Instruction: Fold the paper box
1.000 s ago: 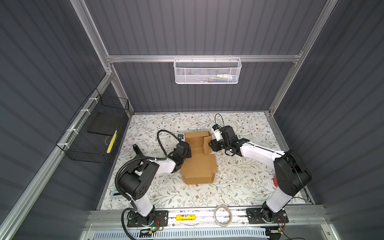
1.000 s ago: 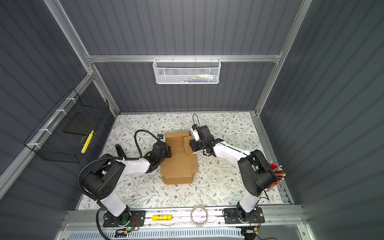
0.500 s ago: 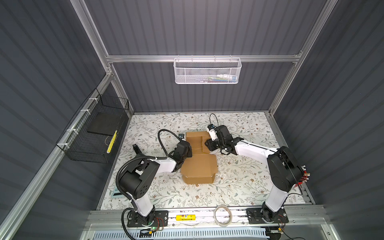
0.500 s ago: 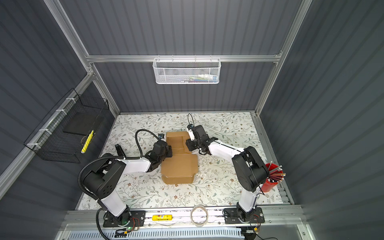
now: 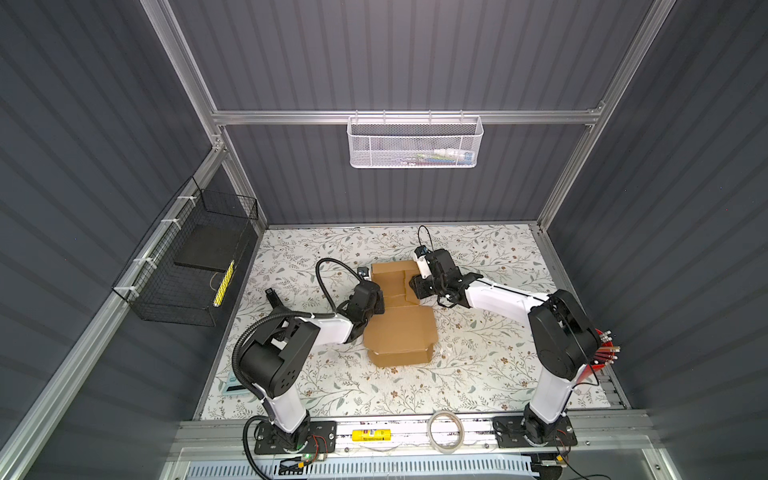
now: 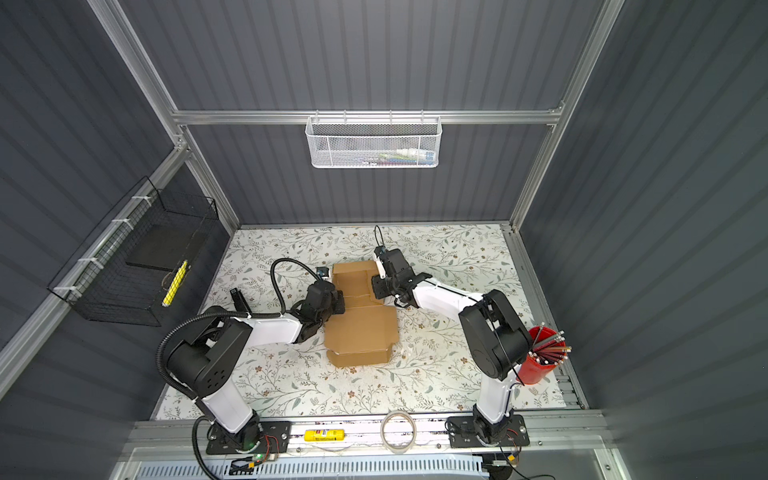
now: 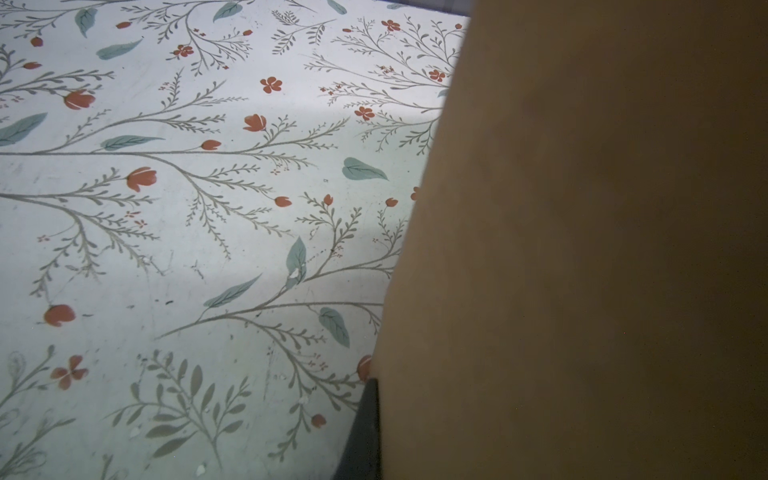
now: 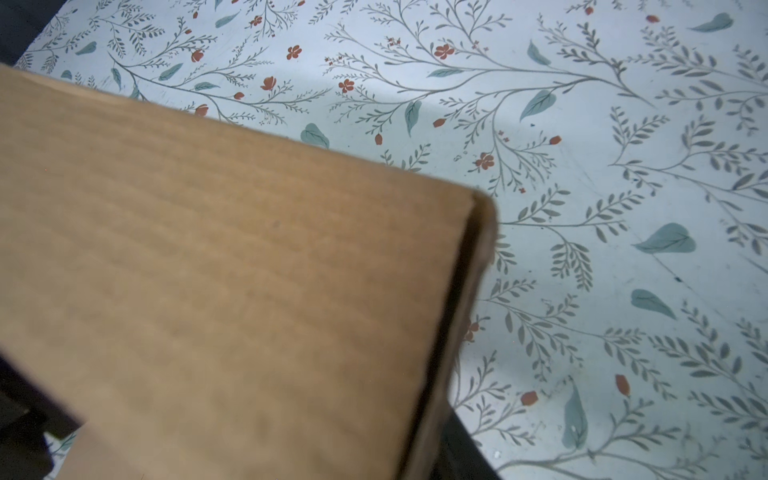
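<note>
Cardboard fills much of both wrist views and hides most of each arm's fingers. The left fingers (image 7: 365, 428) are together, clamped on the left edge of the paper box (image 5: 401, 332), which lies mid-bench (image 5: 478, 374) in both top views. The right fingers (image 8: 461, 453) straddle a doubled flap; whether they grip it I cannot tell. The contents of the white basket (image 5: 415, 143) are unclear. A red cup (image 6: 540, 361) holds pencils.
</note>
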Motion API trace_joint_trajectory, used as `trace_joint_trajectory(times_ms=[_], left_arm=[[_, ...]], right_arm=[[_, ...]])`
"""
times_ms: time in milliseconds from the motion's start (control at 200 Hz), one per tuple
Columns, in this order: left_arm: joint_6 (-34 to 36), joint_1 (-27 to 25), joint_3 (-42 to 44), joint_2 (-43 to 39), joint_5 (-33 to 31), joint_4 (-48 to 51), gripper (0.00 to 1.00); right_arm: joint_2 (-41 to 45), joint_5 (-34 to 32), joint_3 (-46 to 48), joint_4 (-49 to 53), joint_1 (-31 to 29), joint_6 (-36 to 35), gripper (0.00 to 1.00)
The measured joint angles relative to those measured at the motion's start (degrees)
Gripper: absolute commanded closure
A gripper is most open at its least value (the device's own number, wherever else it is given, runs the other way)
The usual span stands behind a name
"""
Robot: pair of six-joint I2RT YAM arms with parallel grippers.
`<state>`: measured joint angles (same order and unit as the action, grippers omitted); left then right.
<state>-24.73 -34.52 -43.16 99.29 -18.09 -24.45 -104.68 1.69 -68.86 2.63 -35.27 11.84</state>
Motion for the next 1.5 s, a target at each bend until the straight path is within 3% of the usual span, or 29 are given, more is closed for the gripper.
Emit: trace_joint_trajectory(times_ms=[530,1501], left_arm=[[0.0,0.1,-0.5,0.7,0.5,-0.5,1.00],[0.0,0.1,-0.9,1.0,0.9,-0.4,1.00]], right_arm=[[-3.6,-5.6,-0.7,-1.3,-1.0,4.7,0.64],[-4.7,-10.6,-2.4,0.8,-1.7,5.7,0.75]])
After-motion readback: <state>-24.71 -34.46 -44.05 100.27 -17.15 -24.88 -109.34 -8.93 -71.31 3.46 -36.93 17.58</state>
